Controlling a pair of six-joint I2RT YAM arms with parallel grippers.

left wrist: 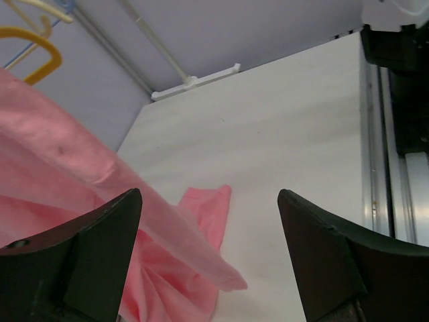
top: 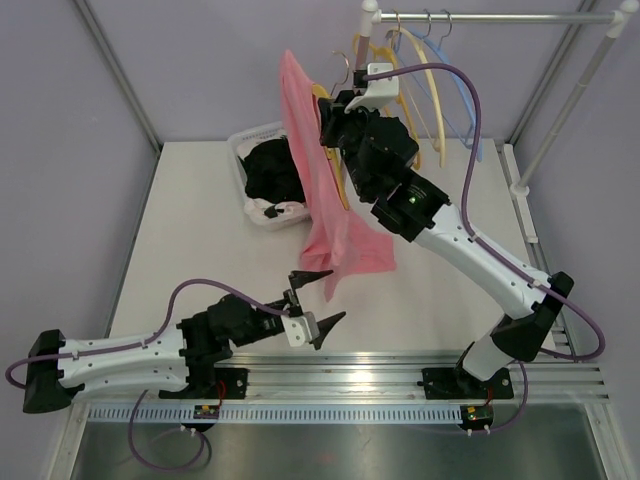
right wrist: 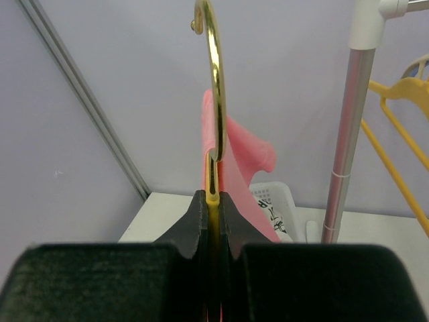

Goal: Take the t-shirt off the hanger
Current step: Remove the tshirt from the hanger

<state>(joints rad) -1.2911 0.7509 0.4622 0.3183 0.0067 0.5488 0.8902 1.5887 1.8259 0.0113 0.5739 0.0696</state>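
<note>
A pink t-shirt (top: 320, 180) hangs from a yellow hanger (right wrist: 212, 191) with a brass hook (right wrist: 214, 74), its lower hem resting on the white table (top: 200, 240). My right gripper (top: 335, 110) is shut on the hanger's neck and holds it up over the table; in the right wrist view the yellow plastic sits between the black fingers (right wrist: 194, 221). My left gripper (top: 318, 298) stands open well above the table, just in front of the shirt's hem. In the left wrist view the pink cloth (left wrist: 167, 255) lies by the left finger (left wrist: 94, 248), with nothing gripped.
A white basket (top: 262, 218) with dark clothes stands at the back left of the table, behind the shirt. A clothes rail (top: 500, 17) with yellow and blue empty hangers (top: 430, 70) runs along the back right. A metal rail (top: 400, 375) edges the near side.
</note>
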